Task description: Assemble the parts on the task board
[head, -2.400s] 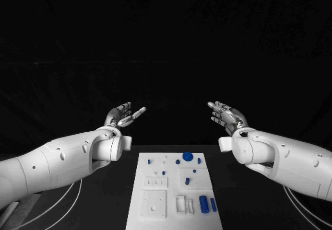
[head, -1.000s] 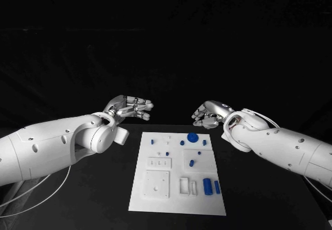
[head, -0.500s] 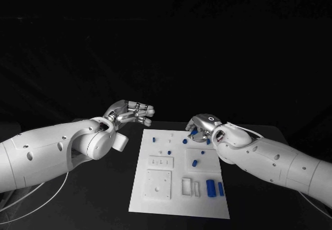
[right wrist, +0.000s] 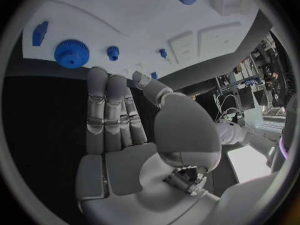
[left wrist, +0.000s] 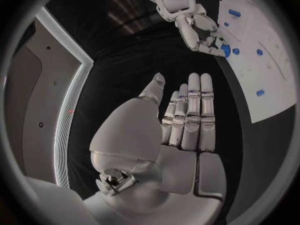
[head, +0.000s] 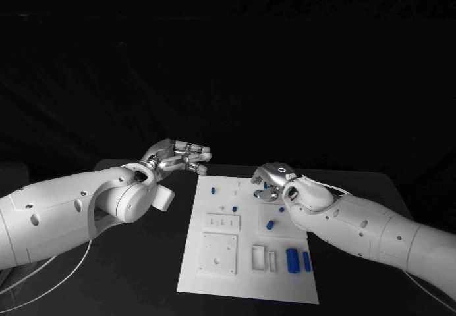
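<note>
On the black table (head: pixel 142 263) lies the white task board (head: pixel 249 276), its long side running away from the robot. At its near end two blue cylinders (head: pixel 292 259) lie side by side, just beside a pair of white hollow rectangular frames. Farther along, a small blue peg (head: pixel 270 224) sits near the middle of the board. At the far end the right hand (head: pixel 270 178) hangs above the blue gear (right wrist: pixel 70 53), its fingers (right wrist: pixel 106 110) straight and close together, holding nothing. I cannot tell if the fingertips touch the gear. The left hand (head: pixel 180 155) hovers beyond the board's far left corner, off the board, with fingers (left wrist: pixel 194 110) also straight and side by side, empty.
</note>
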`<state>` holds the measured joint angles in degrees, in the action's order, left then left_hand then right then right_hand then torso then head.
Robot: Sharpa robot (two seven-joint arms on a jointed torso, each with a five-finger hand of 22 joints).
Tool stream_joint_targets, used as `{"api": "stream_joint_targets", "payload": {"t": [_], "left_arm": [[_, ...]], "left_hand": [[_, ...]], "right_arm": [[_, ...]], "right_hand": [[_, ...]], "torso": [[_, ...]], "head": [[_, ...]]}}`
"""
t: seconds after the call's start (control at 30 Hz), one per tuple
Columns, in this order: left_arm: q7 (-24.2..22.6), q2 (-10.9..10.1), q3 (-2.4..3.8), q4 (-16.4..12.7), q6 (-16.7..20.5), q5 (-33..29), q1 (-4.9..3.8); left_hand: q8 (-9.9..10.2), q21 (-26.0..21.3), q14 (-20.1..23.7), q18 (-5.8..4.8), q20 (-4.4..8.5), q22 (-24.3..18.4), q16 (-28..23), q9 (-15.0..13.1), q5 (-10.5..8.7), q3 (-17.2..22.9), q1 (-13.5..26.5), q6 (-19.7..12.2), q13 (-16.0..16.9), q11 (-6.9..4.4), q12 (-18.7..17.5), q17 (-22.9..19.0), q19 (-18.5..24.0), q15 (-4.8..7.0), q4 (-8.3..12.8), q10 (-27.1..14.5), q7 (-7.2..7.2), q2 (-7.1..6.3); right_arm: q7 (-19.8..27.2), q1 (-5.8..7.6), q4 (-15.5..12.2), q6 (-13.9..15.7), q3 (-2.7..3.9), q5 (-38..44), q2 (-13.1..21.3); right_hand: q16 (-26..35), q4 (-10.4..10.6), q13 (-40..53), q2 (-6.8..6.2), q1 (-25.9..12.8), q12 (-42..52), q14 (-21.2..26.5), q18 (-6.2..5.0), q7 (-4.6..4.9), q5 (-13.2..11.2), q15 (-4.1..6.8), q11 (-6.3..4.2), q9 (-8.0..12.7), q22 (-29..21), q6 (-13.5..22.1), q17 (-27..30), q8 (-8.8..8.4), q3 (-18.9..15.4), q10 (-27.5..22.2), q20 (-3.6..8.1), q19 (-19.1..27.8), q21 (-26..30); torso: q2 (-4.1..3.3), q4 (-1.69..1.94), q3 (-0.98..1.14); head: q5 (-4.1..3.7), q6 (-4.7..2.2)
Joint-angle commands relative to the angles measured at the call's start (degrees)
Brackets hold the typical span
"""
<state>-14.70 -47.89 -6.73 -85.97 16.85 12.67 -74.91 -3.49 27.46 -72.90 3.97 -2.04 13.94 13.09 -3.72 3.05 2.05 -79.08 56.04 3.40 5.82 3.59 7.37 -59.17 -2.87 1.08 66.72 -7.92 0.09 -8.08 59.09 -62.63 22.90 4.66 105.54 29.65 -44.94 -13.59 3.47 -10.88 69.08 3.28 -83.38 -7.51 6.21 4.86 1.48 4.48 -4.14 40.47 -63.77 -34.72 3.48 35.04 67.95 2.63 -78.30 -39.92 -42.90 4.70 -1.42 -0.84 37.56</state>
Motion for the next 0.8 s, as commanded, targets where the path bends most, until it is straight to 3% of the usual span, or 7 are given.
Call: {"api": "stream_joint_targets", "payload": {"t": [0.03,0.17,0.33,0.67,0.8], "left_arm": [[0.0,0.0,0.09,-0.3,-1.0,0.4,-0.12],[0.1,0.1,0.1,-0.2,-1.0,0.4,-0.13],[0.4,0.3,0.11,0.1,-0.7,0.4,-0.14],[0.8,0.4,0.11,0.1,-0.7,0.4,-0.15],[1.0,0.5,0.11,0.2,-0.7,0.4,-0.18]], "left_hand": [[-0.1,0.1,-0.5,0.12,0.09,-0.1,-0.3,-0.1,0.02,-0.1,0.5,0.0,0.0,-0.02,-0.3,0.1,0.3,-0.14,0.4,-0.6,0.11,0.04],[-0.1,0.2,-0.5,0.13,0.08,-0.1,-0.4,-0.1,0.02,-0.2,0.6,0.0,0.0,0.01,-0.3,0.1,0.3,-0.14,0.5,-0.9,0.13,0.06],[-0.1,0.3,-0.6,0.18,0.05,-0.2,-0.4,-0.1,0.03,-0.2,0.6,0.1,0.0,0.29,-0.3,0.2,0.2,-0.25,0.6,-1.2,-0.16,0.14],[-0.1,0.3,-0.5,0.28,-0.02,-0.2,-0.4,-0.1,0.03,-0.1,0.3,0.1,0.0,0.29,-0.3,0.2,0.3,-0.26,0.9,-1.2,-0.26,0.27],[-0.1,0.3,-0.5,0.28,-0.02,-0.2,-0.4,-0.1,0.03,-0.1,0.3,0.1,0.0,0.29,-0.3,0.2,0.3,-0.26,0.9,-1.2,-0.26,0.27]], "right_arm": [[-2.3,-0.09,0.7,0.3,-0.07,3.6,-0.3],[-2.4,-0.12,1.5,0.2,-0.14,4.1,-0.6],[-2.1,-0.14,2.1,0.0,-0.28,3.8,-0.9],[-1.7,-0.16,3.7,-0.7,-0.57,3.6,-1.6],[-1.3,-0.17,4.2,-0.7,-0.68,3.1,-1.8]], "right_hand": [[-0.3,0.1,0.1,-0.56,0.0,0.0,0.0,-0.65,0.08,-0.5,-0.29,-0.09,0.1,0.5,0.6,0.1,0.13,0.5,-0.5,-0.1,-0.5,0.4],[-0.5,-0.1,0.1,-1.02,0.1,0.0,0.0,-0.72,-0.49,-0.9,-0.39,0.08,0.1,1.3,1.2,0.4,0.13,0.4,-1.6,-0.18,-0.7,1.1],[-0.8,0.0,0.1,-0.71,0.2,0.1,0.1,-0.82,-0.8,-1.6,-0.46,0.2,0.1,2.9,1.2,0.7,0.12,-0.5,-2.1,-0.3,-1.3,2.7],[-1.1,-0.2,0.1,-0.3,0.3,0.0,0.2,-0.82,-0.79,-1.8,-0.45,0.17,0.1,5.6,0.8,0.9,0.14,-0.5,-2.0,-0.29,-2.0,4.9],[-1.2,-0.2,0.1,-0.14,0.2,0.0,0.2,-0.74,-0.69,-1.8,-0.35,-0.01,0.1,6.6,0.7,0.9,0.13,0.0,-1.3,-0.19,-2.2,5.2]], "torso": [[-0.67,0.27,-0.14],[-0.99,0.35,-0.22],[-1.31,0.55,-0.27],[-1.9,0.95,-0.49],[-2.04,0.87,-0.55]], "head": [[-0.12,-0.41],[-0.19,-0.67],[-0.18,-0.84],[-0.58,-1.16],[-0.32,-1.17]]}}
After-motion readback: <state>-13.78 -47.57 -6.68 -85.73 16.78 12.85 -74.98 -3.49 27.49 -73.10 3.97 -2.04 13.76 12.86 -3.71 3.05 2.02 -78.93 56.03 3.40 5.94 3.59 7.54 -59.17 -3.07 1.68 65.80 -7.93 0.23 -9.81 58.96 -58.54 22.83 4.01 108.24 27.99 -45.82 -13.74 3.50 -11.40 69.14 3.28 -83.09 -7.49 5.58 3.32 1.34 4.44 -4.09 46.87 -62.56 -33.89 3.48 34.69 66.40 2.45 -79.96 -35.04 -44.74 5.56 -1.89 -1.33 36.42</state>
